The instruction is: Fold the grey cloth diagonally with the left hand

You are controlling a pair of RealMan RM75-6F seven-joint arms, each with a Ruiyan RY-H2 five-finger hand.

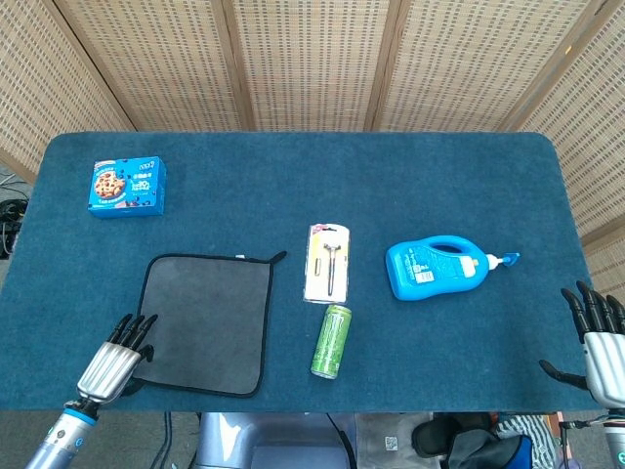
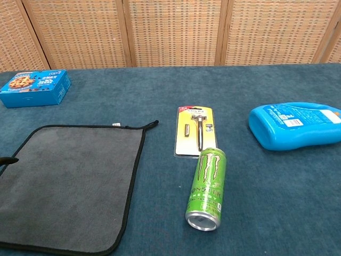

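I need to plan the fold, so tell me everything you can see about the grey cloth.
The grey cloth is a square of soft, towel-like fabric with black edging and a small black loop at its far right corner. It lies flat and unfolded on the blue table, left of the green can. The left hand has its fingertips at the cloth's near left corner; whether it grips is unclear.

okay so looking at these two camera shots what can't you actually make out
- Left hand: head view shows its fingertips at the grey cloth's near-left corner, but not whether they pinch the edge; chest view shows only a dark tip at the frame edge.
- Blue bottle: its cap end is cut off by the chest view's right edge.
- Print on the blue box and carded tool: too small to read.
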